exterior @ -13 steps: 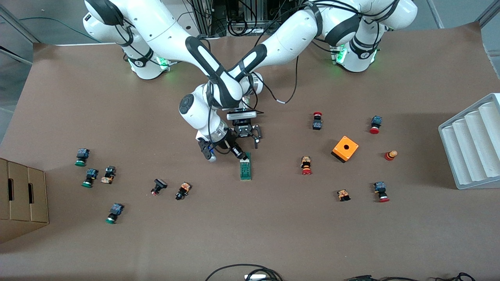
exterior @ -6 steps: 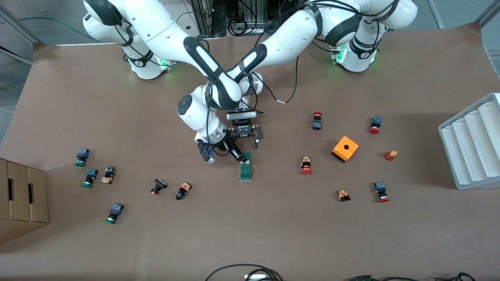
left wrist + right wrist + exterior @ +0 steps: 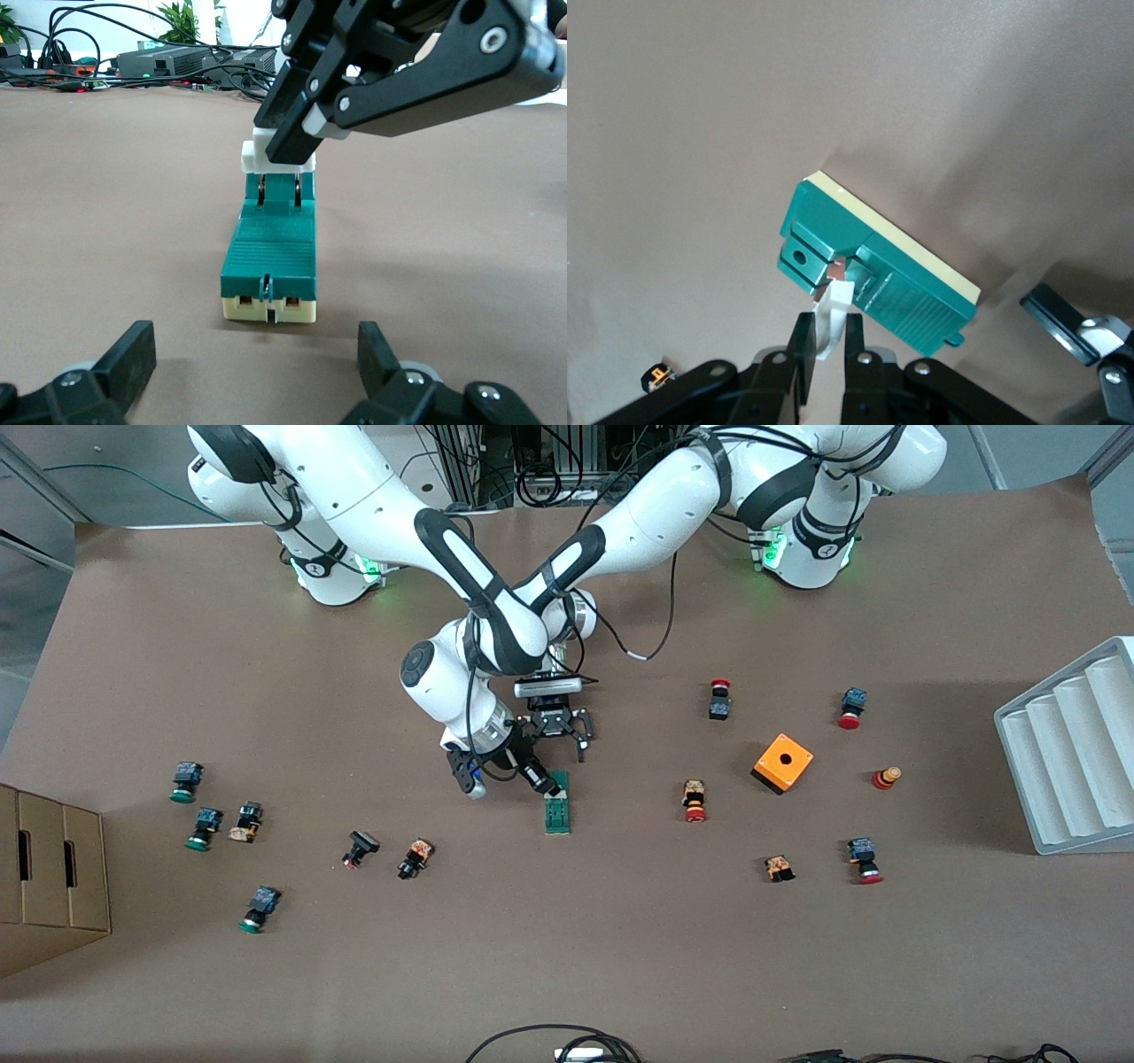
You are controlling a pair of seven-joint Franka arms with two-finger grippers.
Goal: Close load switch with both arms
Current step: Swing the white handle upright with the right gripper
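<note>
A brown paper-covered table (image 3: 620,957) filled the scene, with cables and equipment racks along its edge by the robots' bases. We saw the load switch (image 3: 557,802) lying flat near the middle of the table, its white tab (image 3: 831,320) at the end toward the bases.

The right gripper (image 3: 551,784) was down at that end, its two fingers (image 3: 803,350) pinched closed on the white tab; in the right wrist view the tab's lower part disappeared between the black fingertips, so we could not see how far it went in. In the left wrist view this same gripper (image 3: 292,142) covered only the top of the tab, with the switch under it in plain view.

The left gripper (image 3: 560,731) hung just beside the switch, on the side of the bases, jaws spread wide and holding nothing. Its own fingertips (image 3: 124,359) were cut off at the edge of the left wrist view, and the right arm's wrist hid part of it from the front camera.

Small push buttons (image 3: 694,802) lay scattered toward both ends of the table, too small for us to read any detail. An orange box (image 3: 783,762) sat toward the left arm's end, near a grey tray (image 3: 1072,753) cut off by the frame; a cardboard box (image 3: 49,868) was likewise cropped at the right arm's end.
</note>
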